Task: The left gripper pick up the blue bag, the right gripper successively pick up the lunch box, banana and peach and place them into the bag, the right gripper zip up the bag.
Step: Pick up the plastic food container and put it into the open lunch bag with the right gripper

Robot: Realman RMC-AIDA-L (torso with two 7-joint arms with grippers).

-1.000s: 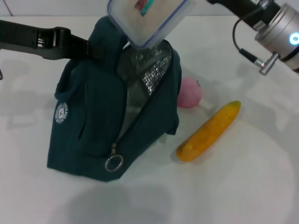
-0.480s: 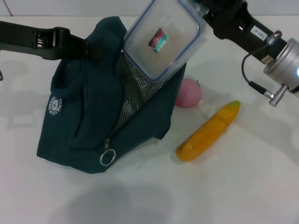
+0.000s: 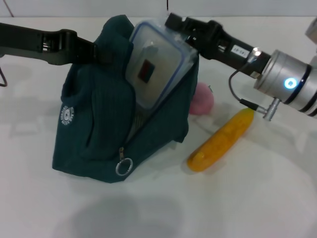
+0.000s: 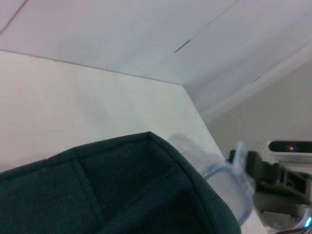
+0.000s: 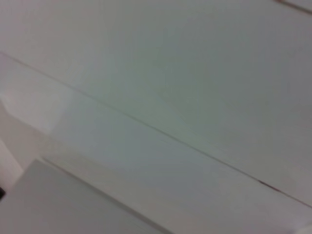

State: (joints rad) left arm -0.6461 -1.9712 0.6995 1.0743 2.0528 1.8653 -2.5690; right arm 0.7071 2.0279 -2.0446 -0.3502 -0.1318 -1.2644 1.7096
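The blue bag [image 3: 99, 124] stands on the white table, its mouth open. My left gripper [image 3: 101, 52] is shut on the bag's top edge and holds it up. My right gripper [image 3: 178, 24] is shut on the upper end of the lunch box [image 3: 156, 67], which is tilted and partly inside the bag's opening. The lunch box edge also shows in the left wrist view [image 4: 222, 180] beside the bag's rim [image 4: 122, 170]. The peach [image 3: 203, 99] lies just right of the bag. The banana [image 3: 220, 140] lies on the table to the right of the bag.
The zipper's ring pull [image 3: 124, 166] hangs at the bag's front lower edge. The white table [image 3: 257, 198] stretches to the front and right. The right wrist view shows only a pale wall.
My right gripper has lowered the lunch box from above the bag into the bag's opening. The bag has shifted slightly. The peach and banana have not moved.
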